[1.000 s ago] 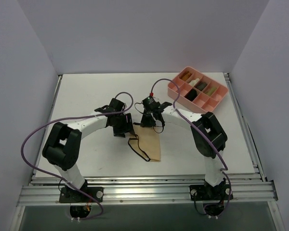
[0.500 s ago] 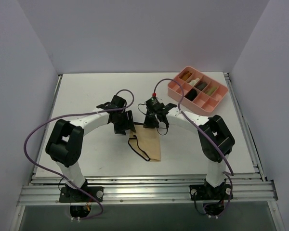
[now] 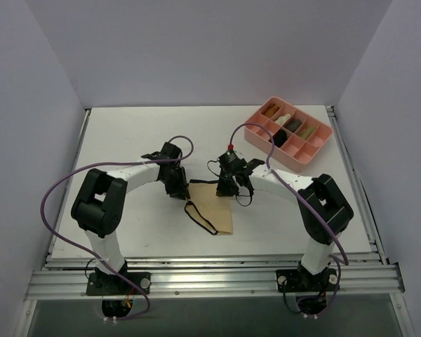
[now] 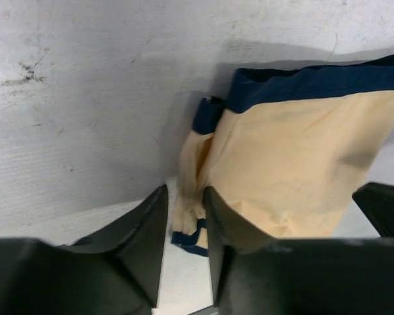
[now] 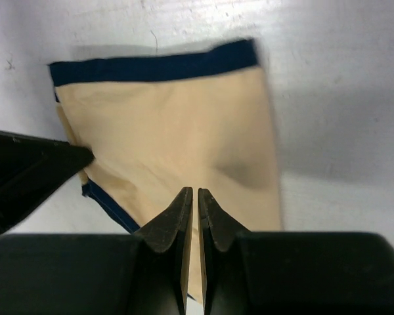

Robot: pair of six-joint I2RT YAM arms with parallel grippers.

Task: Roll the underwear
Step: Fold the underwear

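Note:
The underwear (image 3: 216, 214) is a tan cloth with dark trim, lying flat on the white table between the two arms. My left gripper (image 3: 181, 189) is at its far left corner. In the left wrist view, the fingers (image 4: 184, 191) press a bunched fold of the underwear (image 4: 295, 151) from both sides. My right gripper (image 3: 225, 188) is at the far right edge. In the right wrist view, its jaws (image 5: 195, 191) are shut and empty, above the underwear (image 5: 171, 131).
A pink divided tray (image 3: 256, 135) holding several rolled cloths stands at the back right. A left finger (image 5: 39, 170) shows at the left of the right wrist view. Purple cables loop over both arms.
The left jaws have gone from wide open to closed on the cloth's corner. The left gripper has come down onto the underwear's left edge, the right one shifting slightly right.

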